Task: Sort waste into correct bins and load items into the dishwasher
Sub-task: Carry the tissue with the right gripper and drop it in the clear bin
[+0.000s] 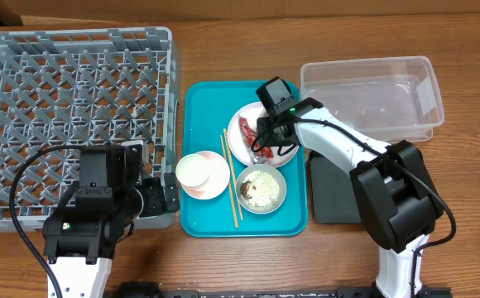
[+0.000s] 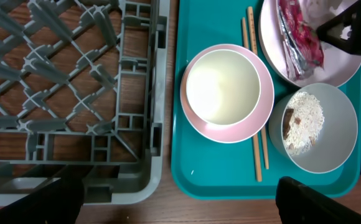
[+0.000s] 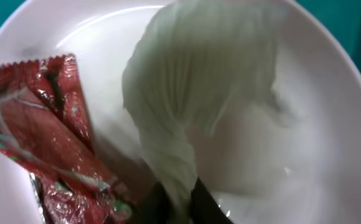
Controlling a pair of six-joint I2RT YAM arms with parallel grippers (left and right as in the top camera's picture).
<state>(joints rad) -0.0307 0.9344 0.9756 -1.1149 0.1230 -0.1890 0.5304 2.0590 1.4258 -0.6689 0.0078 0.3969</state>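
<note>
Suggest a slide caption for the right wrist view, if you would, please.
Right gripper pinching a crumpled white sheet on the white plate, beside the red-and-silver wrapper.

The dish rack (image 1: 174, 99) is sitting at the left of the desk (image 1: 472, 207), with the serving tray (image 1: 207, 108) lying to its right. On this tray, the plate (image 1: 236, 141) is sitting at the rear, carrying the wrapper (image 1: 248, 131) and a paper sheet (image 3: 193, 93). The bowl (image 1: 281, 189) is sitting in front, holding the rice (image 1: 261, 186), and the cup (image 1: 197, 171) is sitting in the shallow dish (image 1: 219, 184) at the left — the chopsticks (image 1: 230, 178) are lying between. Farther right, the tub (image 1: 368, 64) is standing behind the flat tray (image 1: 331, 199).
</note>
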